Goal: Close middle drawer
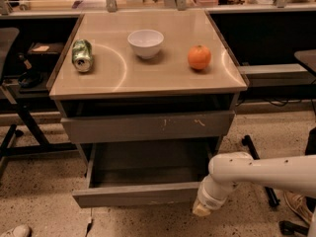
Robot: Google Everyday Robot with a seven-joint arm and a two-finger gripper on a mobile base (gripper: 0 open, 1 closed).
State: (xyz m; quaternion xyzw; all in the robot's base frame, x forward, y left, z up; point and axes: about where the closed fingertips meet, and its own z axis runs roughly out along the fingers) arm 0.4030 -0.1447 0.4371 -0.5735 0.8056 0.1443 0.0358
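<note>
The middle drawer [138, 195] is pulled far out of the grey cabinet, showing its grey box interior [148, 163]. Its plain front faces me low in the camera view. Above it, the drawer front with yellowish scratches [148, 126] stands slightly out under the tabletop. My gripper [201, 210], at the end of the white arm [261, 174] coming in from the right, is just off the right end of the middle drawer's front, close to the floor.
On the tan tabletop [148, 78] lie a green can [82, 55] on its side, a white bowl [145, 43] and an orange [199, 57]. A black chair base [19, 127] stands at left and another [259, 157] at right. The floor is speckled.
</note>
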